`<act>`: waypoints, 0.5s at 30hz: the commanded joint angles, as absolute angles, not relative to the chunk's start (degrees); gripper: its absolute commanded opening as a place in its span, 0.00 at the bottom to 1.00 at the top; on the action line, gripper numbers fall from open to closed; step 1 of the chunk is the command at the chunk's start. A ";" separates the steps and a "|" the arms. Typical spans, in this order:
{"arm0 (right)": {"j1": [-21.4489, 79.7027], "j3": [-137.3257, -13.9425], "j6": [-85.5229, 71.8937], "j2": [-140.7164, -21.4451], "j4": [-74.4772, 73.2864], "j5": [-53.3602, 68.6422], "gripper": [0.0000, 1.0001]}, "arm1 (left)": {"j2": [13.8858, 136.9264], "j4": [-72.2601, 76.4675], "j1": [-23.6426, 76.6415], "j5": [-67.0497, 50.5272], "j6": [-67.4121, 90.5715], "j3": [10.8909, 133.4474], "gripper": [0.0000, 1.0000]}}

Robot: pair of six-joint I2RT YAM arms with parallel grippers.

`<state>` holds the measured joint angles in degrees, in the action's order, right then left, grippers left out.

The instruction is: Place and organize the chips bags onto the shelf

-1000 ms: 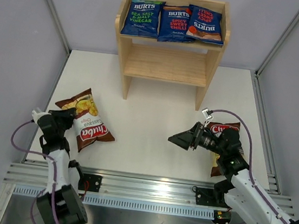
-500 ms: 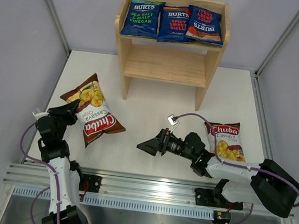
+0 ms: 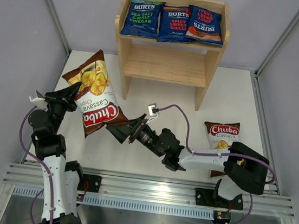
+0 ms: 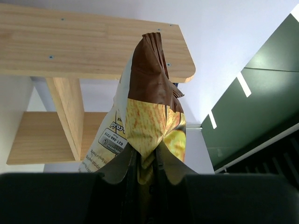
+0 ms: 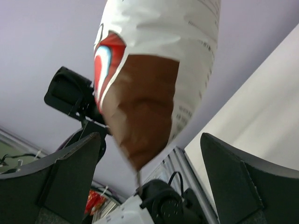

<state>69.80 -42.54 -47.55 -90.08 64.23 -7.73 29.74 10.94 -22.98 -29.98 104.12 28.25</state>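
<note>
— So, what's around?
— My left gripper (image 4: 145, 172) pinches the Chuba Cassava bag (image 3: 94, 97) aloft near the shelf (image 3: 167, 65); my right gripper (image 3: 122, 131) gapes wide at its lower end. BURTS bags (image 3: 174, 23) line the top tier.

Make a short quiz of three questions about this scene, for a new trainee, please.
1. How many BURTS bags lie on the top tier of the shelf?
2. True or false: a bag lies on the lower tier.
3. Which gripper is shut on the raised Chuba bag? A) left B) right C) neither

Key: 1) three. 2) false. 3) A: the left gripper holds it, and the right gripper is open.
</note>
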 commanded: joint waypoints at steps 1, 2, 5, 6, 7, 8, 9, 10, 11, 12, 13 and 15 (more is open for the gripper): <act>70.31 -47.89 -41.40 -93.16 68.11 -12.66 0.96 | 29.27 17.74 -21.54 -33.40 110.73 28.13 0.00; 70.14 -48.60 -40.96 -93.86 68.12 -12.74 0.96 | 29.09 18.88 -21.36 -33.66 111.70 27.52 0.00; 70.31 -50.01 -40.25 -96.58 71.62 -13.01 0.97 | 28.65 21.71 -20.39 -33.84 113.99 26.19 0.00; 70.31 -50.62 -40.25 -97.90 74.07 -12.92 0.97 | 28.57 21.62 -20.13 -33.84 113.91 26.19 0.00; 70.31 -50.89 -39.99 -98.43 74.87 -12.83 0.96 | 28.48 21.62 -19.87 -33.92 113.91 26.19 0.00; 70.31 -51.15 -39.47 -98.79 76.27 -12.66 0.95 | 28.39 21.45 -19.60 -34.10 113.82 26.10 0.00; 70.31 -51.41 -38.51 -99.31 76.99 -12.83 0.94 | 28.21 21.18 -19.60 -34.10 113.56 26.02 0.00; 70.31 -51.42 -38.24 -99.49 77.51 -13.18 0.91 | 28.13 20.75 -19.51 -34.36 113.38 25.84 0.00; 70.31 -51.50 -37.88 -99.67 78.39 -13.27 0.90 | 27.60 20.31 -19.34 -34.45 113.03 25.67 0.00; 70.31 -51.76 -37.27 -99.75 78.75 -13.18 0.88 | 27.34 18.91 -19.34 -34.37 111.90 25.58 0.00; 70.31 -51.85 -37.00 -99.84 78.92 -12.66 0.81 | 27.25 17.85 -19.42 -34.37 111.10 25.58 0.00; 70.31 -51.77 -35.87 -99.76 79.71 -11.00 0.73 | 27.07 15.57 -19.34 -34.10 109.35 24.97 0.00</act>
<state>70.22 -49.08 -40.23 -99.37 73.08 -9.41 28.75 14.59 -20.38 -30.24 110.37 25.08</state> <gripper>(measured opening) 0.762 0.174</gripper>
